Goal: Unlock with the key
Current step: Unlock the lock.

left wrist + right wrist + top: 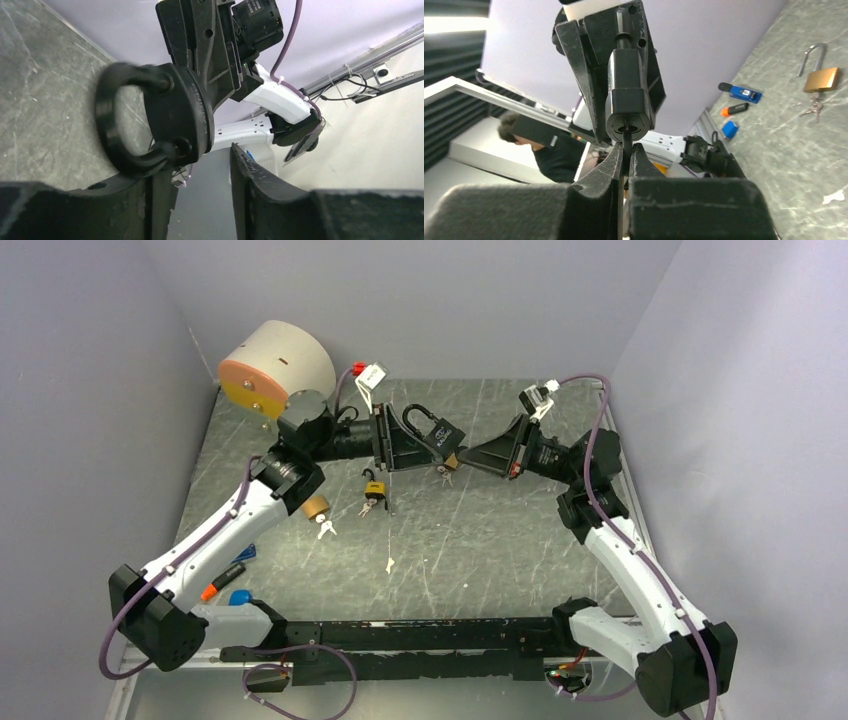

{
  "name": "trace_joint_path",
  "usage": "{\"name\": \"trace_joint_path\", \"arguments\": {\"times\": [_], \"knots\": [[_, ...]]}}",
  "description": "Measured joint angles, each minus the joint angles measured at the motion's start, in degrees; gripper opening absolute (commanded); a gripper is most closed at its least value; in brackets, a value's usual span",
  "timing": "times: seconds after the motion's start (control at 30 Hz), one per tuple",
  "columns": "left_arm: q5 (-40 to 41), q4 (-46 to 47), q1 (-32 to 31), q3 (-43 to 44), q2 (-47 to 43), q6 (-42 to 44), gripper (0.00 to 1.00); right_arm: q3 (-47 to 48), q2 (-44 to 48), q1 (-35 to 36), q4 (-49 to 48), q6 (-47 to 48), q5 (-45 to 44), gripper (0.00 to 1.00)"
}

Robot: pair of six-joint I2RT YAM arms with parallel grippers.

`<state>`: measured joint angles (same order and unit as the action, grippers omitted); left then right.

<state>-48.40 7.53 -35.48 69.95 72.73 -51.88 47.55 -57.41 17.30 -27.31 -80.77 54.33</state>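
A black padlock (432, 433) hangs above the table between my two grippers. In the right wrist view its keyhole end (626, 95) faces me, and a dark key (626, 137) runs from the keyhole down between my fingers. My right gripper (625, 150) is shut on that key. In the left wrist view the padlock body (180, 115) and its round shackle (107, 120) sit just past the tip of one finger (160, 175). My left gripper (200, 160) is open, with a clear gap and nothing between its fingers. Both shackle ends meet the body.
A brass padlock (373, 488) with keys lies on the table below the black one. A second brass lock (316, 508) with keys (326, 529) lies to its left. A beige and orange drum (270, 370) stands at the back left. Markers and blue bits (240, 570) lie near the left arm.
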Motion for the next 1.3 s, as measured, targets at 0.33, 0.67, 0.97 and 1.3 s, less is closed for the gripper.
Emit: {"name": "trace_joint_path", "arguments": {"times": [0.33, 0.67, 0.97, 1.3], "knots": [[-0.33, 4.50, 0.68, -3.30, -1.01, -8.96, 0.03, 3.17, 2.47, -0.13, 10.88, 13.86, 0.22, 0.47], [-1.20, 11.98, 0.70, -3.74, -0.59, -11.96, 0.02, 3.02, 3.23, -0.24, 13.81, 17.59, -2.03, 0.75], [-1.68, 13.18, 0.79, -3.74, 0.85, -12.52, 0.03, 1.99, 6.10, -0.24, 7.10, 19.41, -0.68, 0.85], [-5.84, 20.50, 0.85, -5.44, 2.14, -16.48, 0.03, 5.22, 1.57, -0.02, 3.74, 19.61, -3.28, 0.85]]}}
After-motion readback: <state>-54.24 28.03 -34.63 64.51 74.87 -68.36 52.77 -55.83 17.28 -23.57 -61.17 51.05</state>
